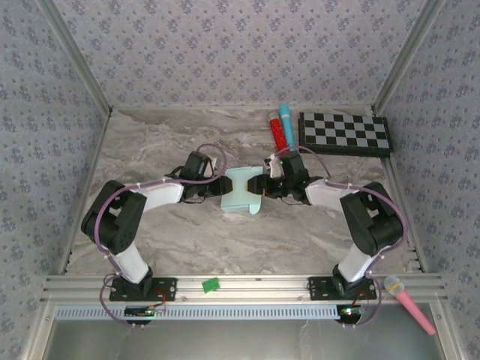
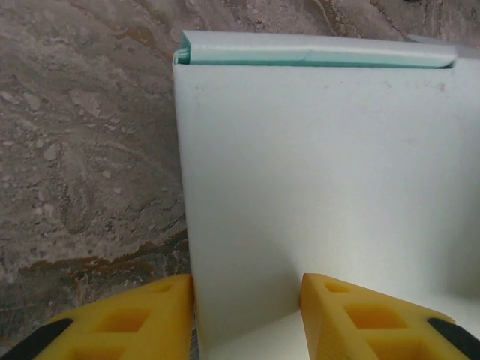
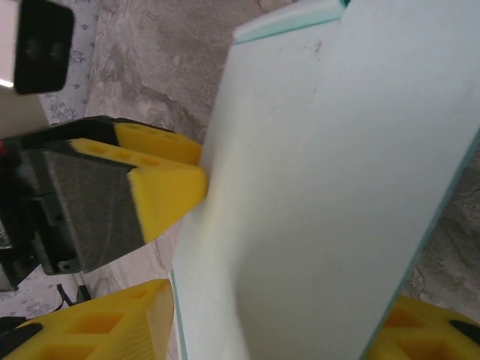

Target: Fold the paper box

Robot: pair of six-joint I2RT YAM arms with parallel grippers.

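The paper box (image 1: 240,191) lay on the marble table (image 1: 150,142), directly between the two grippers. The left gripper (image 1: 219,187) met its left edge and the right gripper (image 1: 260,185) its right edge. Bare table lay open on the outer side of the left gripper and on the near side of both. Beyond the right gripper lay a red stick (image 1: 276,135) and a blue stick (image 1: 286,120), with a checkerboard (image 1: 345,133) further to its outer side. The papered walls stood well apart from both grippers.

In the left wrist view the left gripper (image 2: 247,319) had its yellow fingers (image 2: 135,319) apart. A pale panel of the box (image 2: 315,172) rose between them, its edge against one finger and a folded flap at its far end. In the right wrist view the right gripper (image 3: 277,330) also stood apart, with the tilted card (image 3: 322,187) running through the gap and the left gripper's fingers (image 3: 165,191) touching its far side. Whether either gripper pressed the card could not be told.

The left arm (image 1: 120,217) and right arm (image 1: 367,214) mirrored each other, elbows bent outward and forearms reaching inward.
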